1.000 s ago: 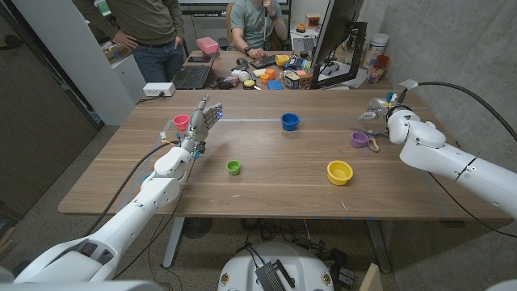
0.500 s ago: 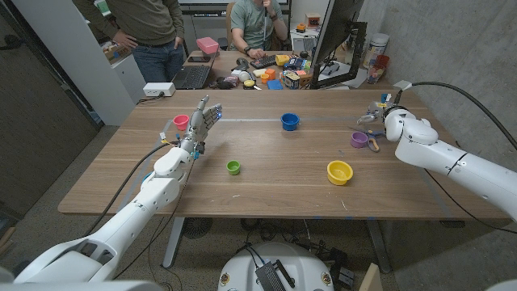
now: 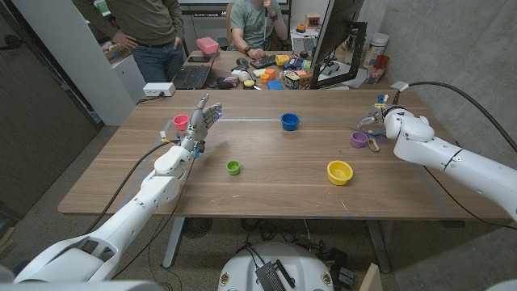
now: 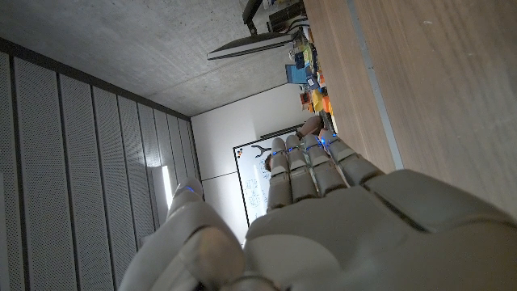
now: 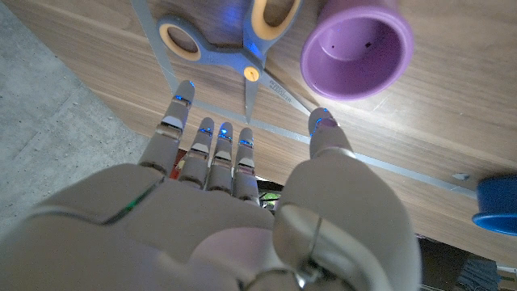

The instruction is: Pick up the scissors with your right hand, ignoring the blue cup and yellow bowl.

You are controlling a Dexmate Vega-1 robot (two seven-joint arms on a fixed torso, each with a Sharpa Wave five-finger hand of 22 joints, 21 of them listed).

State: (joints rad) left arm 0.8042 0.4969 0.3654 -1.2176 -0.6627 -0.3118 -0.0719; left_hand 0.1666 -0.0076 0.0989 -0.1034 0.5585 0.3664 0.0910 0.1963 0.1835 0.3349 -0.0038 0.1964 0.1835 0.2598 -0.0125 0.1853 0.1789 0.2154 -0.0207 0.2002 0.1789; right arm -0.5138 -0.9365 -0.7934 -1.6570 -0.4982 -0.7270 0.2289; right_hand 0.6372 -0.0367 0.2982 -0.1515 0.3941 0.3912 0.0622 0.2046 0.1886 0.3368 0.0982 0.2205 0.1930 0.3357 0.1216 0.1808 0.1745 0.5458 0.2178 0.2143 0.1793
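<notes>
Blue-and-yellow-handled scissors [image 5: 230, 36] lay flat on the wooden bench [image 3: 266, 186], close beside a purple plastic cup [image 5: 355, 50], so the empty, spread-fingered right hand [image 5: 234, 202] above should close on the handles, clear of that cup.

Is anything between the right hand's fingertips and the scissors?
No. In the right wrist view only bare table separates the right hand from the scissors; the purple cup sits beside them.
</notes>
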